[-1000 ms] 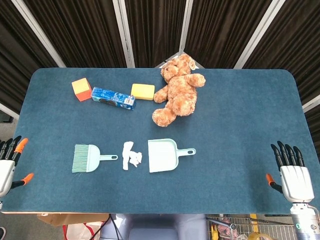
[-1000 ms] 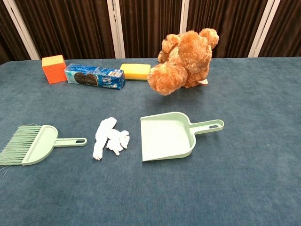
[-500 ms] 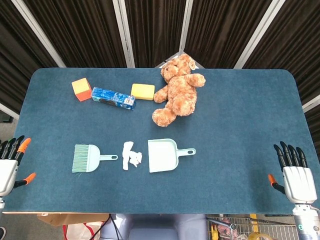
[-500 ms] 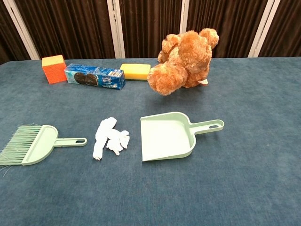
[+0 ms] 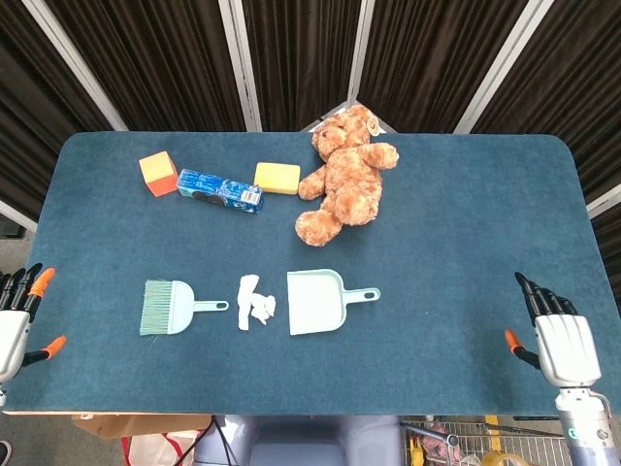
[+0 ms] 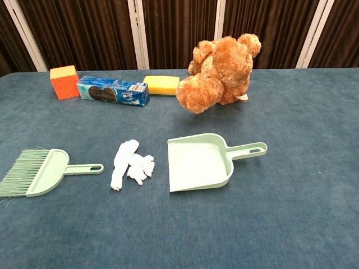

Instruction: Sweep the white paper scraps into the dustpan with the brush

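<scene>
Head view: right hand (image 5: 561, 342) at the lower right of the frame, fingers (image 5: 537, 294) partly curled and close together, holding nothing, lying over the near right corner of the table (image 5: 466, 223). Left hand (image 5: 14, 320) at the lower left edge, partly cut by the frame, fingers apart with orange tips showing, nothing in it; it sits just off the table's left edge. Neither hand shows in the chest view. Task items lie in a row in the lower centre of the frame: brush (image 5: 169, 307) with bristles to the left and handle to the right, white paper scraps (image 5: 254, 302) just right of the handle tip, dustpan (image 5: 318, 301) just right of the scraps, mouth toward them, handle pointing right (scraps between the two tools, touching neither as far as the chest view shows). Wide bare cloth lies between each hand and this row, widest on the right. Upper part of the frame, near the far edge: orange block (image 5: 157, 173), blue packet (image 5: 219, 190), yellow sponge (image 5: 277, 178), teddy bear (image 5: 346, 173), all well apart from the row.
</scene>
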Action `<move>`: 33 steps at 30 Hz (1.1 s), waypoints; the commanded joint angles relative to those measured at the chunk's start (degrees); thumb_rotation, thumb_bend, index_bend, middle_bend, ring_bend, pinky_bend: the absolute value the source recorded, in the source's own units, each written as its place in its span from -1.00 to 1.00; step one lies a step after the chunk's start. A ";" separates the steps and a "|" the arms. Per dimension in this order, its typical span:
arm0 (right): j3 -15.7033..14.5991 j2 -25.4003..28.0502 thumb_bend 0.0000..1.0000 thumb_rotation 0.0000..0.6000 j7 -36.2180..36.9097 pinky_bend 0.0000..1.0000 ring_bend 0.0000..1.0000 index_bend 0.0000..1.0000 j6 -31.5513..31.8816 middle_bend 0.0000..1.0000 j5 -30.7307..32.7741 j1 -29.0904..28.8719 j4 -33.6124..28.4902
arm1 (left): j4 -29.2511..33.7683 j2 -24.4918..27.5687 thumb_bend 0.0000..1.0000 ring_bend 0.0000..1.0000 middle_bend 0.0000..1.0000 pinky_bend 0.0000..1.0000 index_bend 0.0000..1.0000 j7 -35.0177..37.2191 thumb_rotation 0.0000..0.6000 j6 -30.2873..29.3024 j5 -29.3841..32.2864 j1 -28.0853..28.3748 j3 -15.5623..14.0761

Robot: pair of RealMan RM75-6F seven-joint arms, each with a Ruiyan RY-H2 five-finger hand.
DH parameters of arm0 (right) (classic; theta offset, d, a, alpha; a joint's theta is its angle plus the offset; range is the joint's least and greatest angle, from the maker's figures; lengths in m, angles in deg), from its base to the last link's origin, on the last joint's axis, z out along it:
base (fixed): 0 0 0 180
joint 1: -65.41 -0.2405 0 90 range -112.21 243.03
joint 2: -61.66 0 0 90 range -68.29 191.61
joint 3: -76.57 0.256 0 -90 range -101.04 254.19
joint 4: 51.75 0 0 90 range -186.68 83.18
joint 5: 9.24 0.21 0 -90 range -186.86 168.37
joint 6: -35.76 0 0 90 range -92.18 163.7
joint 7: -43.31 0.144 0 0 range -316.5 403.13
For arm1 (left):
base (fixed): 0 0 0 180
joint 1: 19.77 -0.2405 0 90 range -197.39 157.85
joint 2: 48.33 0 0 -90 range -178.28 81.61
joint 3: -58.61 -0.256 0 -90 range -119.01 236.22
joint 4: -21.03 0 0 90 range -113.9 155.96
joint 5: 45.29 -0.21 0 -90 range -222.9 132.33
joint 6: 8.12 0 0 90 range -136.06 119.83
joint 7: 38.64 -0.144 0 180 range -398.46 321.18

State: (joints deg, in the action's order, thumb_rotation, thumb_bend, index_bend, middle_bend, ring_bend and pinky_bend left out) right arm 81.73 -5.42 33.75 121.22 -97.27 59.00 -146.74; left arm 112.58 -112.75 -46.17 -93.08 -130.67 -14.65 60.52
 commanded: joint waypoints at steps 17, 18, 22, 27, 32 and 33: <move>6.07 -14.98 -0.35 1.00 -18.26 0.84 0.89 -0.22 -15.13 0.88 11.10 -14.55 -5.06 | 0.50 0.17 -1.00 -1.00 -1.00 -0.96 -1.00 -0.78 1.00 0.56 -0.11 0.15 -0.27; 6.12 -16.10 -0.35 1.00 -19.16 0.83 0.89 -0.22 -15.53 0.88 11.55 -15.18 -4.70 | 0.57 0.21 -1.00 -1.00 -1.00 -0.96 -1.00 -0.77 1.00 0.68 0.02 0.15 -0.28; 6.56 -20.40 -0.35 1.00 -21.95 0.83 0.89 -0.22 -16.18 0.88 13.61 -17.17 -2.67 | 0.82 0.53 -1.00 -1.00 -1.00 -0.96 -1.00 -0.45 1.00 1.36 0.84 0.19 -0.24; 6.63 -24.68 -0.35 1.00 -24.12 0.84 0.89 -0.21 -16.88 0.88 15.67 -19.05 0.04 | 1.14 0.76 -1.00 -1.00 -1.00 -0.96 -1.00 -0.29 1.00 1.76 1.66 0.13 -0.14; 6.10 -28.68 -0.35 1.00 -26.76 0.83 0.89 -0.19 -17.71 0.89 17.26 -20.87 3.42 | 1.18 0.90 -1.00 -1.00 -1.00 -0.96 -1.00 0.05 1.00 2.22 2.00 0.22 -0.14; 6.11 -29.45 -0.35 1.00 -26.88 0.83 0.89 -0.19 -17.87 0.89 17.61 -21.17 4.07 | 1.22 0.96 -1.00 -1.00 -1.00 -0.96 -1.00 0.22 1.00 2.28 1.98 0.25 -0.15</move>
State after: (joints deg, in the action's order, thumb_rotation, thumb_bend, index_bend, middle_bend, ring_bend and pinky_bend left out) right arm 87.96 -33.76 7.50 103.73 -80.36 38.52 -143.74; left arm 113.78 -111.82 -45.99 -90.82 -128.69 -14.43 60.37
